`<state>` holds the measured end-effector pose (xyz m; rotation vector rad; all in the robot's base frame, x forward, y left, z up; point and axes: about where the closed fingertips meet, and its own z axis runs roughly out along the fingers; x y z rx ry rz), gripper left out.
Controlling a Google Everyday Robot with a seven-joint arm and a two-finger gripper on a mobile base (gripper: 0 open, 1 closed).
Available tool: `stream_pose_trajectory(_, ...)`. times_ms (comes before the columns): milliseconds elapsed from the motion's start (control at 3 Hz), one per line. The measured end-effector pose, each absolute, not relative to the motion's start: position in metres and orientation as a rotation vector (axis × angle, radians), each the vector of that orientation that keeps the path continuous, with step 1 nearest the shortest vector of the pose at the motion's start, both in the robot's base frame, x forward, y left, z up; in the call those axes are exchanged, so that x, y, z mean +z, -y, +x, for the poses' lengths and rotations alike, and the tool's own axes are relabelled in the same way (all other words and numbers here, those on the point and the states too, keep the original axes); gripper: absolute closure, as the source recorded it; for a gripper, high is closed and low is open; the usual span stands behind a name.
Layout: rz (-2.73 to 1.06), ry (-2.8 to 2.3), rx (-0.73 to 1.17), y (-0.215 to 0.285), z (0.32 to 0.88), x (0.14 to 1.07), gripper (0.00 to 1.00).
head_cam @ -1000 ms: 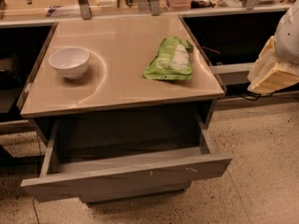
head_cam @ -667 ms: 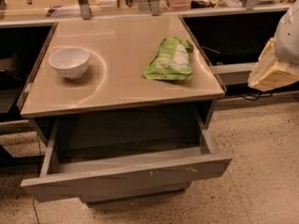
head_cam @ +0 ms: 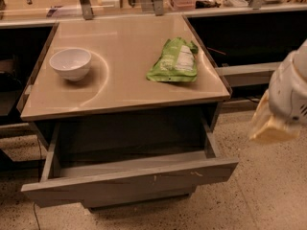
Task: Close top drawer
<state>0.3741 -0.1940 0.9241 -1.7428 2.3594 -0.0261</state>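
The top drawer (head_cam: 129, 181) stands pulled far out of the cabinet, its long grey handleless front panel showing small pale scratches. Its thin grey side walls (head_cam: 50, 155) frame a dark inside in which I see nothing. My gripper (head_cam: 274, 124) is a white and beige shape at the right edge of the camera view. It hangs in the air to the right of the drawer's right front corner, above it and apart from it.
The tan cabinet top (head_cam: 120, 87) carries a white bowl (head_cam: 70, 63) at the left and a green snack bag (head_cam: 174, 61) at the right. Dark shelving flanks the cabinet on both sides. Speckled floor (head_cam: 268, 195) lies in front and to the right.
My gripper has come down a little along the right edge. The drawer, bowl and bag have not moved.
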Motion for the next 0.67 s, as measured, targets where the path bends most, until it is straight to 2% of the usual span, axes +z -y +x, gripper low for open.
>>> stream_pose_trajectory(667, -1.715, -2.555, 0.228, 0.172, 0.323, 0.787, 1.0)
